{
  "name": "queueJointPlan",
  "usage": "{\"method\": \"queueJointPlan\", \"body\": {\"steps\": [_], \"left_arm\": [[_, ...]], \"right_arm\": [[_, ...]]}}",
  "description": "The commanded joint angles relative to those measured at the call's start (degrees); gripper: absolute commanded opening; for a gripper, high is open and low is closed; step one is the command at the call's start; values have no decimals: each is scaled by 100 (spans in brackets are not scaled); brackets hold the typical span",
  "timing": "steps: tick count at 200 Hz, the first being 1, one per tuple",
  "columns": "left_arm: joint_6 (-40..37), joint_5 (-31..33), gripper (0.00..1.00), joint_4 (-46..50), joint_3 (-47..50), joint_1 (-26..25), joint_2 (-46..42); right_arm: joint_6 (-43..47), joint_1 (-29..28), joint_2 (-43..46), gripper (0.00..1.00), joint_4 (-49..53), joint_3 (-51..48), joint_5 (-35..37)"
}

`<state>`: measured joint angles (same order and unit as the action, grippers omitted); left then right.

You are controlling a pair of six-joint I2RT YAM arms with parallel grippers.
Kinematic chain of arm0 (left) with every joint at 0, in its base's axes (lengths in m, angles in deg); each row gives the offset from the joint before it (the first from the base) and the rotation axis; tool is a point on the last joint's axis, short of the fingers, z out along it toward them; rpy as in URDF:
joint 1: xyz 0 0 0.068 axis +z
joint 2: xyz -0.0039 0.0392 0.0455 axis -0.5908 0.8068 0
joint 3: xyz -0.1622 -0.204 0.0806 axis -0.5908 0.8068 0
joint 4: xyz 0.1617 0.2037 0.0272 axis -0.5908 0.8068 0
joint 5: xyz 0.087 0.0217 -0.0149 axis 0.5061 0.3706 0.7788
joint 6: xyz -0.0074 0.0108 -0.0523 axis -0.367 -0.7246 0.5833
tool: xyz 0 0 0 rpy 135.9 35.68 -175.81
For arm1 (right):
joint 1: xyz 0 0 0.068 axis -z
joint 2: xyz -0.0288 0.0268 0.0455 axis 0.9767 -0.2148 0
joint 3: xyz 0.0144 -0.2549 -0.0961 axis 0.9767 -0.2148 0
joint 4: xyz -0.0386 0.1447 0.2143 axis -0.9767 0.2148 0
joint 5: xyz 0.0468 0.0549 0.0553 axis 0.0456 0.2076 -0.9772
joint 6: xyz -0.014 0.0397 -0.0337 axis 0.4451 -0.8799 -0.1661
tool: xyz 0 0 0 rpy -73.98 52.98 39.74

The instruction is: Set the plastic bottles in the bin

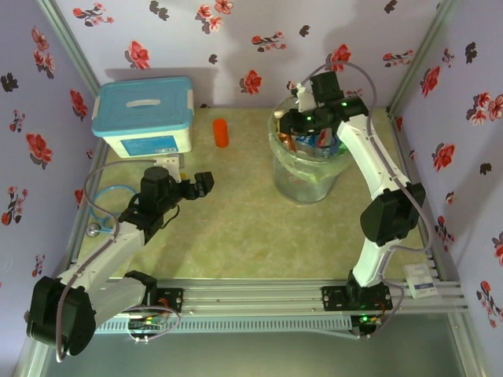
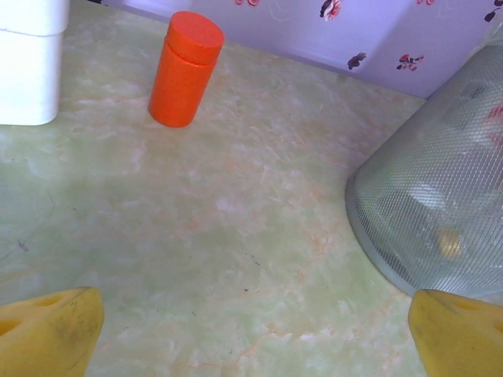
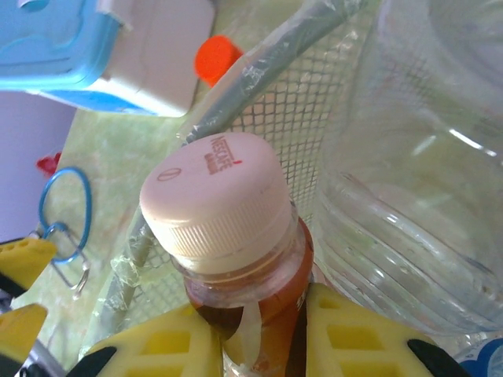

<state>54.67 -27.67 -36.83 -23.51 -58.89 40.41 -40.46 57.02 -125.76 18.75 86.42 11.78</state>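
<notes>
Plastic bottles (image 1: 321,141) lie heaped inside the bin (image 1: 308,179), with red and blue labels showing at its mouth. One more, a white-capped bottle (image 3: 224,212) with brownish contents, is clamped at the neck between the yellow pads (image 3: 346,338) of the right gripper (image 3: 251,338). That gripper hangs over the bin's mouth close to the rim. The held bottle stands roughly upright there, next to a large clear bottle (image 3: 409,204). An orange bottle (image 1: 221,132) stands upright on the table (image 1: 236,228) to the left of the bin, well apart from it. Farther left of the bin sits the blue-lidded white box (image 1: 144,116). The left gripper (image 1: 203,184) hovers well above the table left of the bin, on the side nearer the arms' bases. Its jaws are spread wide with nothing between them, and it faces the orange bottle.
</notes>
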Motion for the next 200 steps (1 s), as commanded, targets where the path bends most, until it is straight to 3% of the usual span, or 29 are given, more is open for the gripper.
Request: {"method": "queueJointPlan", "body": {"steps": [1,19,37,55,96,160,200], "left_arm": [[-137,-15,100,248,-235,96,-163],[-180,-15,100,373,-295,147,-227],[-201,-13,100,475,-348,158,-290],[-211,-16,100,530,-381,167,-302],[-133,-15,100,455,-404,167,-253],[-168,-23,100,512,-462,167,-206],[-196,-30,100,465,-469,167,-132]], "right_arm": [[-707,-503,-333,20,794,-95,-1016],[-594,-681,-351,23,1025,129,-658],[-384,-728,-344,35,1386,447,114],[-271,-728,-272,46,1482,666,432],[-59,-720,-359,55,1955,1532,887],[223,-510,-308,60,2688,2755,1698],[200,-98,311,54,2531,2510,2326]]}}
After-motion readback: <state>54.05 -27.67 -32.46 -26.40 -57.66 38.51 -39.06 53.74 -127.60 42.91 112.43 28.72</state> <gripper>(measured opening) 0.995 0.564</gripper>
